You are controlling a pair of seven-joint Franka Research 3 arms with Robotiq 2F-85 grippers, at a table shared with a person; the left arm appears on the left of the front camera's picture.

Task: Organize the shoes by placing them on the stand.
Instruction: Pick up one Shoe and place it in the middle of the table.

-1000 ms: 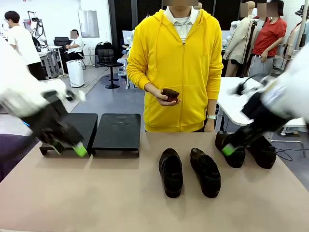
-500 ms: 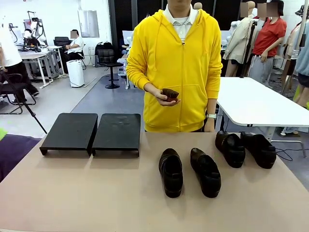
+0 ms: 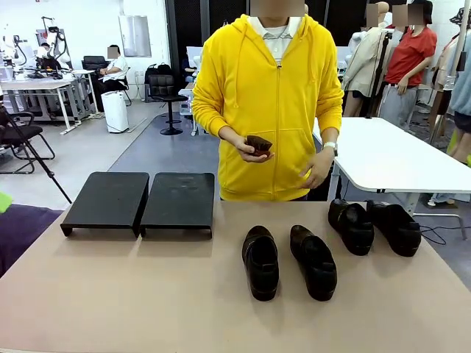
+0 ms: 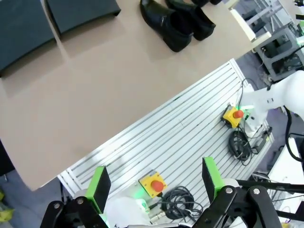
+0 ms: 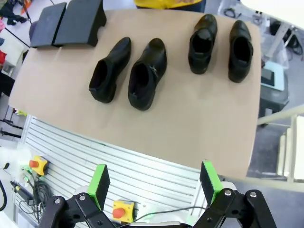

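Two black glossy shoes (image 3: 260,261) (image 3: 313,261) lie side by side at the table's middle, toes away from me. Another pair of shoes (image 3: 351,226) (image 3: 396,226) lies at the far right. The stand is two low black platforms (image 3: 104,200) (image 3: 179,200) at the far left, both bare. From high above the near edge, my left gripper (image 4: 154,183) is open and holds nothing; shoes (image 4: 166,21) and the stand (image 4: 80,12) lie far ahead of it. My right gripper (image 5: 154,181) is open too, above the table's near edge, looking down on the shoes (image 5: 147,73) (image 5: 202,43) and the stand (image 5: 78,21).
A person in a yellow hoodie (image 3: 272,95) stands at the far side with a small dark object (image 3: 259,144) in one hand. A white table (image 3: 390,158) is behind at right. Below the near edge, a slatted base (image 4: 190,128) carries stop buttons and cables.
Both arms have pulled back out of the front view, up and toward my side. The person's free hand has risen to waist height. Shoes and stand have not moved.
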